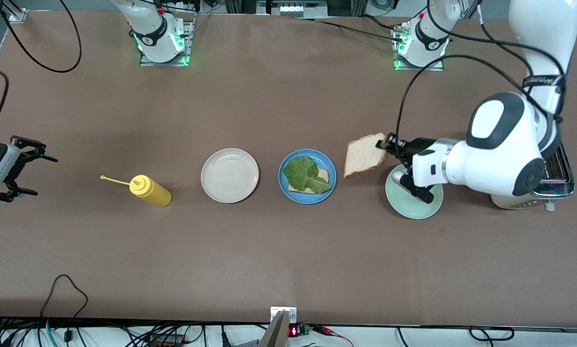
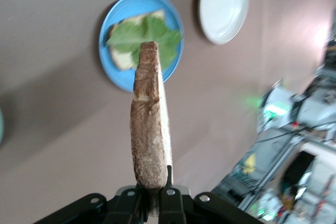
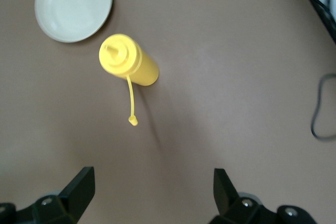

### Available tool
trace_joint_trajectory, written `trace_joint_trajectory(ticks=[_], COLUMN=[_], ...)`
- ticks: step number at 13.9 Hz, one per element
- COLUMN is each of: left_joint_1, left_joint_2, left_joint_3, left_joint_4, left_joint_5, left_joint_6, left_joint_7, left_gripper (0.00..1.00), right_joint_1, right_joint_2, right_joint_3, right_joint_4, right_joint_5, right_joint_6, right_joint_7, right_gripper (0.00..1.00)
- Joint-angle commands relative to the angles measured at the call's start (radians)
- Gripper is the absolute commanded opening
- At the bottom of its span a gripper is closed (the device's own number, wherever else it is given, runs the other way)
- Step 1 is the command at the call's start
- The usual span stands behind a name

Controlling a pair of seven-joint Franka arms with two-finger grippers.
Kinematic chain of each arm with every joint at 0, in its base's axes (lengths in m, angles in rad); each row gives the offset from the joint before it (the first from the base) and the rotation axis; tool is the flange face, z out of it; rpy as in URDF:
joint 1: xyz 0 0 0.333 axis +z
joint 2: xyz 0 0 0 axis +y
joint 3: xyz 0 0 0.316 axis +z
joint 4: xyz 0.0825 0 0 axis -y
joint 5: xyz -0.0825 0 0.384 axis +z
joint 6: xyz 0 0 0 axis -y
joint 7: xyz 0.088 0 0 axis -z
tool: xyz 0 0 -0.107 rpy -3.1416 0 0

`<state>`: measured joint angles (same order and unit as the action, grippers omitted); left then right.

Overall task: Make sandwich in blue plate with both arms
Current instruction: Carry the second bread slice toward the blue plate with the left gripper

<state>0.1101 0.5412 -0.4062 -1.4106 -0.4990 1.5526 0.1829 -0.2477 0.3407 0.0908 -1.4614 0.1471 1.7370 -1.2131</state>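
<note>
The front view looks down from high across the counter [image 1: 269, 260], facing both arm bases along its top edge and taking in the whole surface. The left wrist view rides just above the left tool [image 2: 154, 203], looking along a held bread slice [image 2: 149, 124] toward the blue plate [image 2: 123, 74] and white plate [image 2: 223, 3] (both also in the front view). The right wrist view looks down past the right tool [image 3: 152, 192] at the yellow bottle [image 3: 128, 61] and that same white plate.

mustard bottle [image 1: 150, 190] | cream plate [image 1: 229, 175] | mint plate [image 1: 411, 205] | toaster [image 1: 553, 185]
</note>
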Motion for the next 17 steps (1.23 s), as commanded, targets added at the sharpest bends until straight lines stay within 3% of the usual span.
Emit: trace_joint_trajectory(ticks=[1,2,5,9,12,17], left_joint_1=[-0.012,-0.013,-0.026,-0.036,-0.049,-0.055], left_joint_2=[0.078,0.092,0.095,0.095,0.102,0.201], left_joint_3=[0.000,-0.003,-0.003,-0.005,-0.005,-0.003], left_joint_4=[0.007,0.002,-0.137,-0.304,-0.416,-0.436], left_joint_5=[-0.102,-0.121,-0.275,-0.444,-0.698,-0.745], left_joint_6=[0.111,0.168,0.367,0.506,0.552,0.561], left_joint_7=[0.010,0.016,0.134,0.382,0.614,0.832], left_gripper=[0.01,0.01,0.01,0.00,0.00,0.00], right_joint_1=[0.050,0.068,0.149,0.214,0.226,0.226], right_joint_2=[-0.055,-0.074,-0.121,-0.176,-0.218,-0.269], right_joint_3=[-0.013,-0.013,-0.013,-0.009,-0.005,-0.005], right_joint_4=[-0.042,-0.040,-0.042,-0.042,-0.051,-0.076], right_joint_5=[-0.055,-0.067,-0.119,-0.141,-0.141,-0.136], right_joint_6=[0.000,-0.016,-0.048,-0.135,-0.154,-0.156], right_joint_7=[0.262,0.370,0.695,0.987,1.089,1.076], right_gripper=[1.00,1.00,1.00,1.00,1.00,1.00])
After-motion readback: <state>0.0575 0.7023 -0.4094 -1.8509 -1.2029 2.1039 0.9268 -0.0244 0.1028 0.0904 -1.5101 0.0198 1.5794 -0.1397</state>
